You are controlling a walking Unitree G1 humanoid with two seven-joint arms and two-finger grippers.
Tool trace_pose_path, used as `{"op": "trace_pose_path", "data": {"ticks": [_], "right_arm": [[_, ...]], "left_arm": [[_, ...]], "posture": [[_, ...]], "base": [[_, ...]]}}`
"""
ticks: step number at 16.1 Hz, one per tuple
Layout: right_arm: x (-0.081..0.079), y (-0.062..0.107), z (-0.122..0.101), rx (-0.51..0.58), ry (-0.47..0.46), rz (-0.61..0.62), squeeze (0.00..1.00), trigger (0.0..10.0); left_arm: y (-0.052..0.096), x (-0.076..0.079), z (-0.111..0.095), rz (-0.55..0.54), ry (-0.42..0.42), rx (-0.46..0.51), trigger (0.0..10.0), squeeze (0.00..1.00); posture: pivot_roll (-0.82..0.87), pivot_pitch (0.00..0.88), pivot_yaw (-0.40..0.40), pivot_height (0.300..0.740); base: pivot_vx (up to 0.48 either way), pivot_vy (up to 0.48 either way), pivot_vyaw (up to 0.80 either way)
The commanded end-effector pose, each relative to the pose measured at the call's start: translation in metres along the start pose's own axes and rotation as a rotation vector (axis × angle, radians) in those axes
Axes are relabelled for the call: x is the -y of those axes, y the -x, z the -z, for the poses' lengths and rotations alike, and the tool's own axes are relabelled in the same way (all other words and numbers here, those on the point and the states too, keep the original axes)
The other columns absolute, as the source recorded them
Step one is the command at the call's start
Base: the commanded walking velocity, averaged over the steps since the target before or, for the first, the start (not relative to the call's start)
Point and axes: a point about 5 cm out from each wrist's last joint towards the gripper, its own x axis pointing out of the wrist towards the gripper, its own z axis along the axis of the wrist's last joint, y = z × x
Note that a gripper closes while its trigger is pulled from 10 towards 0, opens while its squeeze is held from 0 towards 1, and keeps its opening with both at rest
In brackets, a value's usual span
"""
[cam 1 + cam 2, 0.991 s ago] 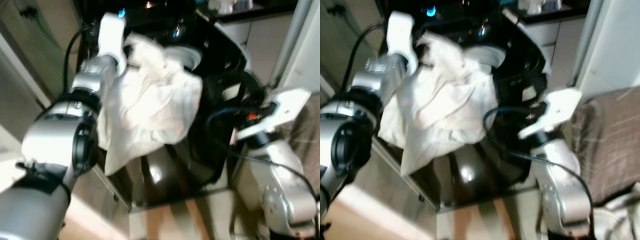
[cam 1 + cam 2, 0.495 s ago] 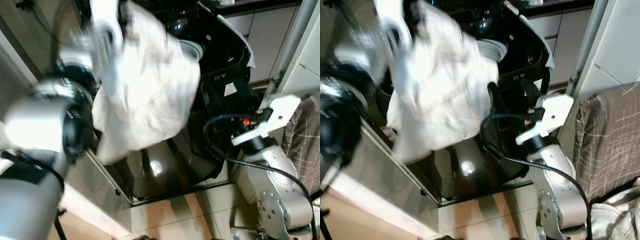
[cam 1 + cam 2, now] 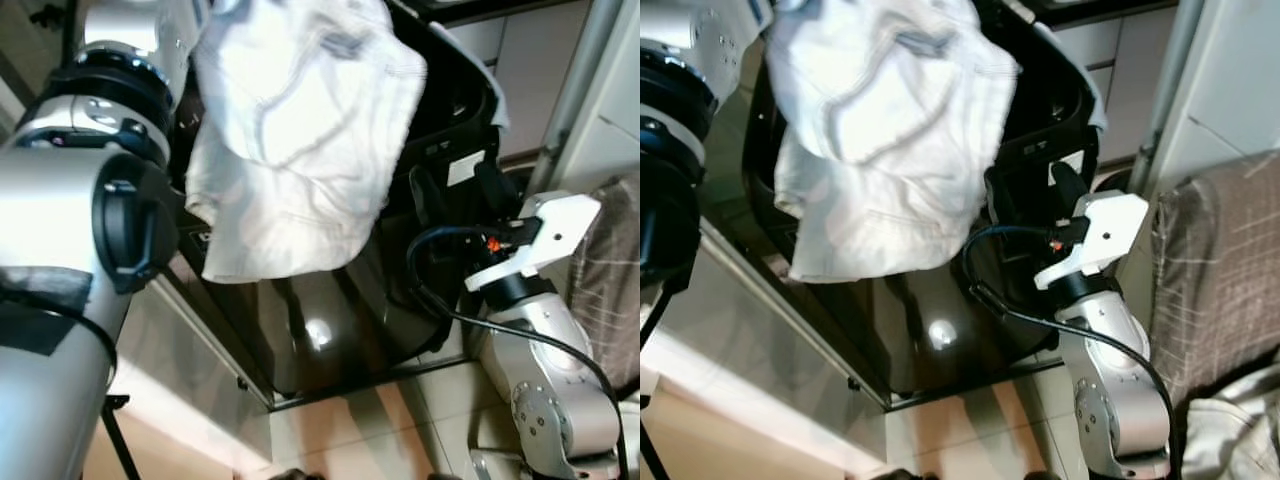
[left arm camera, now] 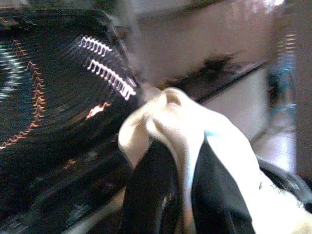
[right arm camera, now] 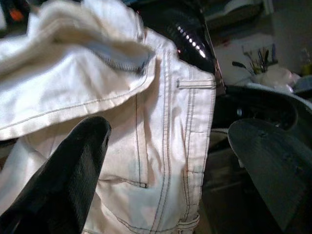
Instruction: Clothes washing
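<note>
A white pair of trousers [image 3: 300,140] hangs in the air over the black washing machine [image 3: 340,320], whose lid [image 3: 470,90] stands open. My raised left arm [image 3: 110,150] carries the garment from its top edge. In the left wrist view my left gripper [image 4: 187,151] is shut on a fold of the white cloth, in front of the shiny black lid. My right gripper [image 3: 1032,195] stands open at the machine's right side, just beside the hanging cloth. In the right wrist view its fingers [image 5: 73,165] are wide apart with the trousers [image 5: 161,122] straight ahead, not touching.
A brown checked chair [image 3: 1230,280] stands to the right, with pale cloth [image 3: 1230,440] lying below it. White cabinets [image 3: 530,70] are behind the machine. A light panel [image 3: 180,360] runs along the machine's left side, and beige tiled floor [image 3: 380,420] lies in front.
My left arm has lifted the trousers higher, up over the machine's opening, and the cloth has swung. The right arm has hardly moved. The camera has barely shifted.
</note>
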Motion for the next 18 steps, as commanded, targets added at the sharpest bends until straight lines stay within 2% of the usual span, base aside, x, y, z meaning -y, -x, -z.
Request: {"op": "trace_pose_path", "data": {"ticks": [1, 2, 3, 4, 5, 7, 8, 9, 10, 11, 12, 13, 16, 18], "right_arm": [[0.001, -0.002, 0.000, 0.016, 0.004, 0.006, 0.00, 10.0], [0.002, -0.003, 0.000, 0.016, 0.005, 0.008, 0.00, 10.0], [0.006, -0.003, 0.001, 0.018, 0.008, 0.016, 0.00, 10.0], [0.008, -0.005, 0.002, 0.018, 0.011, 0.018, 0.00, 10.0], [0.014, -0.012, 0.005, 0.012, 0.034, 0.039, 0.00, 10.0], [0.017, -0.017, 0.006, 0.007, 0.041, 0.036, 0.00, 10.0], [0.016, -0.023, 0.009, -0.004, 0.053, 0.013, 0.00, 10.0], [0.015, -0.029, 0.013, -0.026, 0.060, -0.007, 0.00, 10.0], [0.015, -0.034, 0.016, -0.034, 0.064, -0.019, 0.00, 10.0], [0.016, -0.037, 0.019, -0.046, 0.071, -0.024, 0.00, 10.0], [0.016, -0.037, 0.019, -0.046, 0.071, -0.024, 0.00, 10.0], [0.020, -0.042, 0.028, -0.077, 0.073, 0.008, 0.00, 10.0], [0.018, -0.044, 0.035, -0.091, 0.077, 0.012, 0.00, 10.0], [0.019, -0.044, 0.036, -0.092, 0.093, 0.023, 0.00, 10.0]], "left_arm": [[0.019, 0.011, 0.010, 0.123, 0.081, 0.007, 0.0, 0.00], [0.033, 0.023, 0.019, 0.183, 0.084, 0.007, 0.0, 0.00], [0.058, 0.037, 0.033, 0.193, 0.085, 0.030, 0.0, 0.00], [0.074, 0.041, 0.041, 0.164, 0.134, 0.069, 0.0, 0.00], [0.110, 0.043, 0.085, 0.003, 0.063, 0.048, 0.0, 0.00], [0.123, 0.052, 0.108, -0.056, 0.087, 0.006, 0.0, 0.00], [0.135, 0.068, 0.138, -0.067, 0.150, -0.066, 0.0, 0.00], [0.154, 0.076, 0.168, -0.146, 0.142, -0.202, 0.0, 0.00], [0.170, 0.081, 0.184, -0.228, 0.170, -0.289, 0.0, 0.00], [0.176, 0.085, 0.192, -0.267, 0.214, -0.328, 0.0, 0.00], [0.176, 0.085, 0.192, -0.267, 0.214, -0.328, 0.0, 0.00], [0.173, 0.087, 0.192, -0.284, 0.147, -0.312, 0.0, 0.00], [0.168, 0.086, 0.190, -0.270, 0.096, -0.298, 0.0, 0.00], [0.164, 0.088, 0.189, -0.252, 0.122, -0.293, 0.0, 0.00]], "posture": [[-0.25, 0.000, 0.184, 0.740], [-0.24, 0.000, 0.178, 0.740], [-0.22, 0.000, 0.162, 0.740], [-0.18, 0.000, 0.138, 0.740], [-0.12, 0.000, 0.078, 0.740], [-0.10, 0.000, 0.057, 0.740], [-0.08, 0.000, 0.033, 0.740], [-0.06, 0.000, 0.012, 0.740], [-0.06, 0.000, 0.004, 0.740], [-0.06, 0.000, -0.005, 0.740], [-0.06, 0.000, -0.005, 0.740], [-0.06, 0.000, -0.013, 0.740], [-0.07, 0.000, -0.009, 0.740], [-0.08, 0.000, 0.000, 0.740]], "base": [[0.000, 0.000, 0.00], [0.000, 0.000, 0.00], [0.000, 0.000, 0.00], [0.000, 0.000, 0.00], [0.000, 0.000, 0.00], [0.000, 0.000, 0.00], [0.000, 0.000, 0.00], [0.000, 0.000, 0.00], [0.000, 0.000, 0.00], [0.000, 0.000, 0.00], [0.000, 0.000, 0.00], [0.000, 0.000, 0.00], [0.000, -0.314, 0.00], [0.122, -0.429, 0.00]]}}
